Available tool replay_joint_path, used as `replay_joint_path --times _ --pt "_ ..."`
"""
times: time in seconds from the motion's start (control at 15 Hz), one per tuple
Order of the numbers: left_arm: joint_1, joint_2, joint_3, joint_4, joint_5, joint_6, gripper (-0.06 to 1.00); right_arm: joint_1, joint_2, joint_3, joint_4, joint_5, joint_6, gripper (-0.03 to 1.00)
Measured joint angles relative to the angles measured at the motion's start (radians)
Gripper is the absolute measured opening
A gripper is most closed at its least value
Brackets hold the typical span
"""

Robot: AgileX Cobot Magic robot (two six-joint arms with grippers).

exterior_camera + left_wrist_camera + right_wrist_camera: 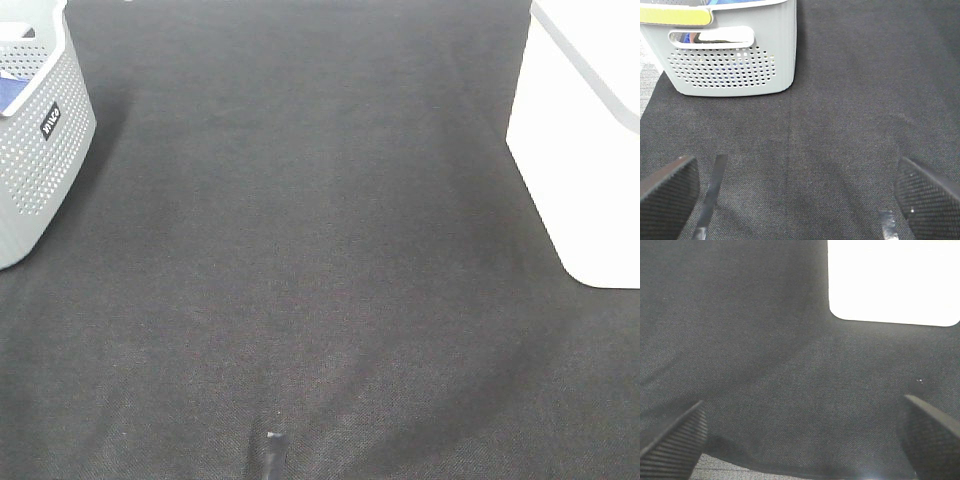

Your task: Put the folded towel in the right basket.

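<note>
Exterior high view shows no towel on the dark worktop (320,250). Blue cloth peeks from the grey basket (40,150); that may be it. Both hands, left (795,200) and right (800,440), are wide apart, holding nothing. Towels are soft and light; pinch a folded edge.

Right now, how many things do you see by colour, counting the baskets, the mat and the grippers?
Grey basket: 1
White basket: 1
Dark mat: 1
Black grippers: 2, the left gripper and the right gripper, both open and empty
Total: 5
No towel lies on the mat.
</note>
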Motion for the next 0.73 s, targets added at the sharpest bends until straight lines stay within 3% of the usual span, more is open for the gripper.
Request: replay_joint_path --times 0.73 --pt "0.000 0.000 0.000 0.000 0.000 0.000 0.99 0.000 0.000 0.000 0.000 0.000 0.000 0.98"
